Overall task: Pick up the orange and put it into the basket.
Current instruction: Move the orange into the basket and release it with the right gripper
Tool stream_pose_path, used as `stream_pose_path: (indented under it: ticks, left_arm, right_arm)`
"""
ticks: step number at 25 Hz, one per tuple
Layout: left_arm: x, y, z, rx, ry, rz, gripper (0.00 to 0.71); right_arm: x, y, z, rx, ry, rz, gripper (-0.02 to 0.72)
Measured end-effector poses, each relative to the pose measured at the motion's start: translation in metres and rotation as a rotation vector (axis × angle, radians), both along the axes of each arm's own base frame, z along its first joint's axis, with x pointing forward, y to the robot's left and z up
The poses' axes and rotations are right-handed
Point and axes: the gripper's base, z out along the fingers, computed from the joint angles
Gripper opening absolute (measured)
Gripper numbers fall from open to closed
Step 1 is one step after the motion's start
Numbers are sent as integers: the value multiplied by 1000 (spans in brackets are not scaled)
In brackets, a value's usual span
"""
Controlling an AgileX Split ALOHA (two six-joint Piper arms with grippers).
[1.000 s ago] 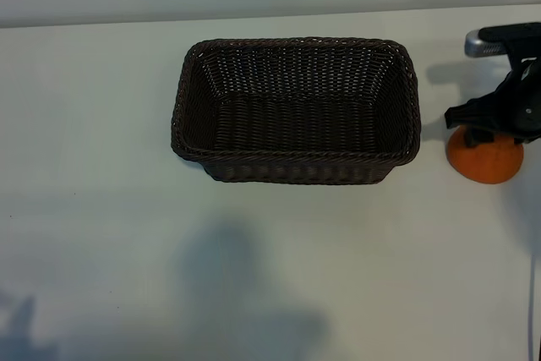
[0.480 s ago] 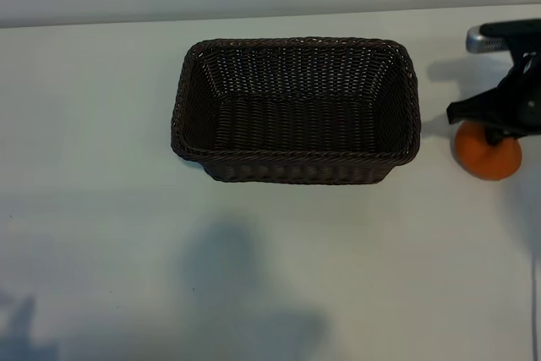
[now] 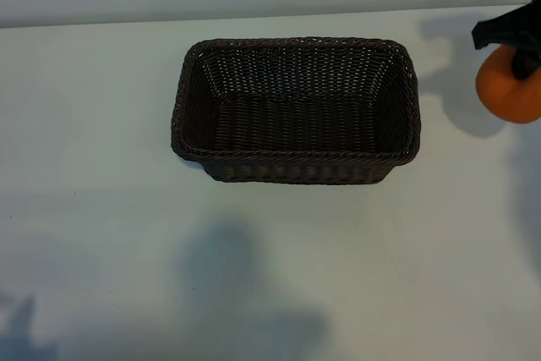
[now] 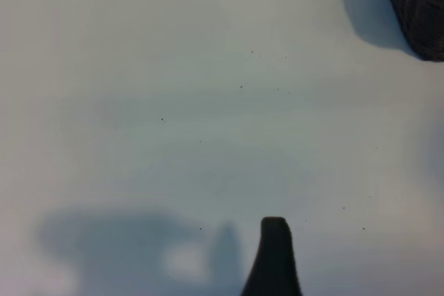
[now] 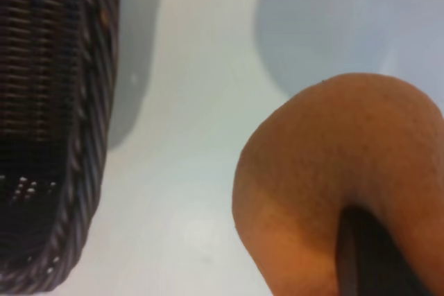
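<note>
The right pincer clamps the round, pebbly orange above the tabletop, right of the woven wicker basket.

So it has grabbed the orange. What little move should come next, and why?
Probably carry it sideways toward the basket. The right gripper holds the orange clear of the table, its shadow apart from it, but it hangs beside the basket's right end, not over the opening. The left gripper waits open.
</note>
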Motion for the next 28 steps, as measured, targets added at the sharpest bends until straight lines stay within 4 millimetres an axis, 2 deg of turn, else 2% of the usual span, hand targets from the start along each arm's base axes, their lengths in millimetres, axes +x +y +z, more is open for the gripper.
stream_pose_path:
  ticks: [4, 6, 12, 16, 23, 28]
  left_arm:
    - [0, 0, 0, 0, 0, 0, 595]
    - [0, 0, 0, 0, 0, 0, 595]
    - [0, 0, 0, 0, 0, 0, 594]
    - [0, 0, 0, 0, 0, 0, 594]
    - [0, 0, 0, 0, 0, 0, 594]
    - [0, 0, 0, 0, 0, 0, 594]
  right_arm:
    - [1, 4, 6, 14, -4, 13, 92]
    - [3, 17, 11, 30, -21, 48, 90]
    - [8, 91, 35, 82, -95, 235, 90]
    - [17, 129, 36, 94, -81, 324, 89]
    - [36, 160, 10, 89, -27, 372, 88]
    - [54, 169, -32, 76, 29, 373, 87]
